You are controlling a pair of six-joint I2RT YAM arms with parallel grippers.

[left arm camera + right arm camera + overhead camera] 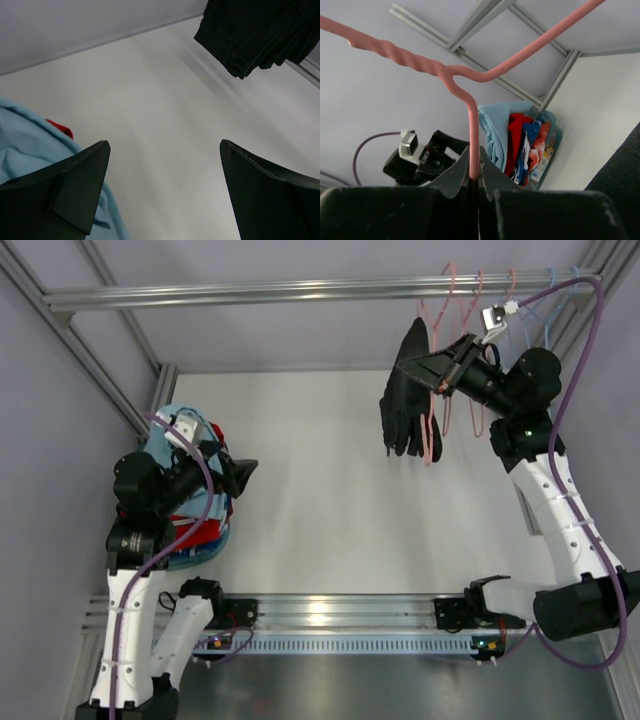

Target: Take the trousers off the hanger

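The right gripper (474,172) is pinched shut on the wire of the pink hanger (470,115), just below its twisted neck, up near the far right corner of the table (330,520). The black trousers (408,400) are draped on that hanger, their limp legs dangling above the tabletop. The left gripper (165,155) hovers by the left edge with its fingers spread wide and nothing between them, just beside a light blue cloth (25,145).

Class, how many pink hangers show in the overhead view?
3 pink hangers: one bearing the trousers, gripped by the right tool; two on the rail beside it. More may be hidden.
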